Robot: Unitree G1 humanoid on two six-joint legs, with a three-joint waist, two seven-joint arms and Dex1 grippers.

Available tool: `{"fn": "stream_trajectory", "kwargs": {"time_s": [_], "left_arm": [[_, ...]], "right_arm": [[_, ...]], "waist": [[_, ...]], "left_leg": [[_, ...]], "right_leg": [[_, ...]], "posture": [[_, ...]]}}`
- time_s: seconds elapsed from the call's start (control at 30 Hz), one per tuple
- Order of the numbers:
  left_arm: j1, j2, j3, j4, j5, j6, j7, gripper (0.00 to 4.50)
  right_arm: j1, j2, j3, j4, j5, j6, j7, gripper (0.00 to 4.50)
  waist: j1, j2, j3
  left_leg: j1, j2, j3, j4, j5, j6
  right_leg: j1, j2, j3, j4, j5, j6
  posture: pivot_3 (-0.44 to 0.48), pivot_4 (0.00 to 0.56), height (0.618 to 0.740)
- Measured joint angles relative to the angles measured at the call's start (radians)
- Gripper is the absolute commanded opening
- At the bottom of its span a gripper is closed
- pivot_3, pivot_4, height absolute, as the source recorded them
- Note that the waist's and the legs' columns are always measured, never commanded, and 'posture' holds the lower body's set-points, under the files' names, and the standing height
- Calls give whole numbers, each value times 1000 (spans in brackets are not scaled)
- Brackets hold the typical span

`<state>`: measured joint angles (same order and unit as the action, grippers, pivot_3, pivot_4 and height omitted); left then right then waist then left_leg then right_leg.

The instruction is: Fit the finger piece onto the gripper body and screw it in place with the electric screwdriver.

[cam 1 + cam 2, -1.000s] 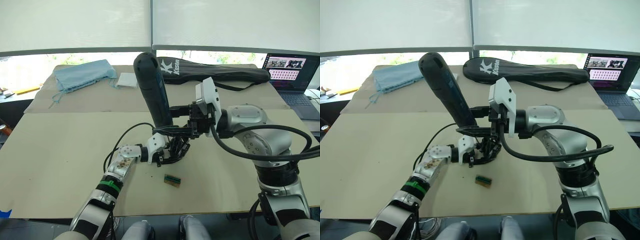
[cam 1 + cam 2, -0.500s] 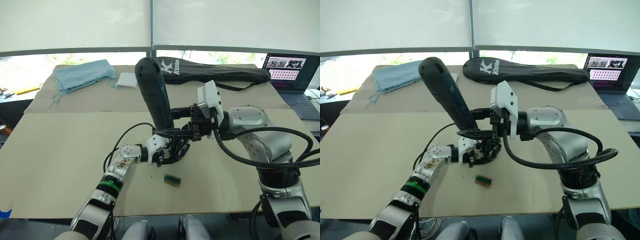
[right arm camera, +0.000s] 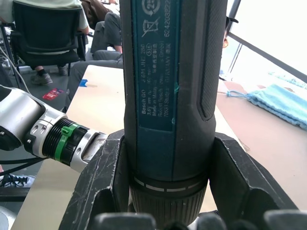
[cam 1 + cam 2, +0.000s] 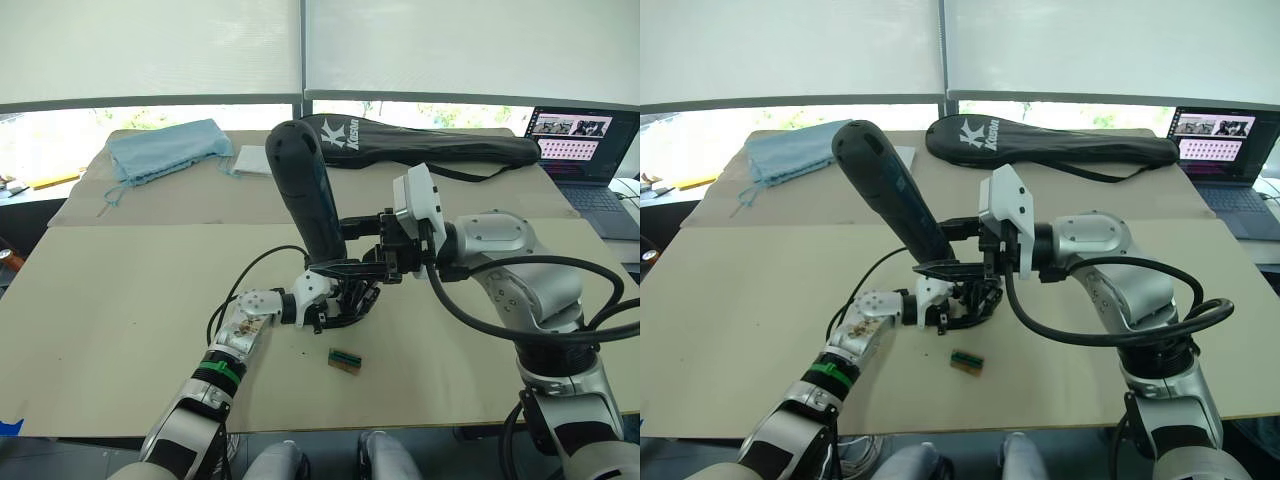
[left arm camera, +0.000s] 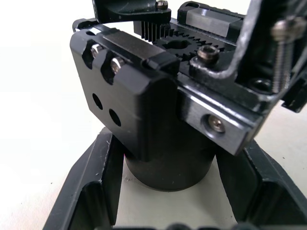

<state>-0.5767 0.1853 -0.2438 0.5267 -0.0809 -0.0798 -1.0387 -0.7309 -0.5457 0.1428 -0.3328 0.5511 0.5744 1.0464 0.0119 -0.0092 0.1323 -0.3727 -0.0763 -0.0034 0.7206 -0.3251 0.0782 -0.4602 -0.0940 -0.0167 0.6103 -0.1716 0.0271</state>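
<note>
You've got a beige table [image 4: 120, 290], bright windows [image 4: 150, 50] with blinds down behind, laptop [image 4: 585, 150] at far right.

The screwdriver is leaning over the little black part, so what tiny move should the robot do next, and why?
Probably tip the electric screwdriver a bit more upright. The right gripper grips it tilted, leaning away toward the left, while the left gripper holds the gripper body underneath. A straighter tool would likely drive the screw cleaner.

We see a black electric screwdriver [image 4: 308, 192] with a dark teal label panel, a black gripper body [image 5: 144, 110] with silver screws, a pale blue cloth [image 4: 165, 148], and a black bag [image 4: 430, 145] bearing white lettering.
</note>
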Motion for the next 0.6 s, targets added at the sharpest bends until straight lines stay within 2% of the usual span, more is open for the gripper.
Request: {"fn": "stream_trajectory", "kwargs": {"time_s": [0.6], "left_arm": [[0,0,0,0,0,0,0,2283]], "right_arm": [[1,-4,1,-8,-18,-12,16,1901]], "waist": [[0,0,0]], "left_leg": [[0,0,0,0,0,0]], "right_leg": [[0,0,0,0,0,0]], "posture": [[0,150,736]]}}
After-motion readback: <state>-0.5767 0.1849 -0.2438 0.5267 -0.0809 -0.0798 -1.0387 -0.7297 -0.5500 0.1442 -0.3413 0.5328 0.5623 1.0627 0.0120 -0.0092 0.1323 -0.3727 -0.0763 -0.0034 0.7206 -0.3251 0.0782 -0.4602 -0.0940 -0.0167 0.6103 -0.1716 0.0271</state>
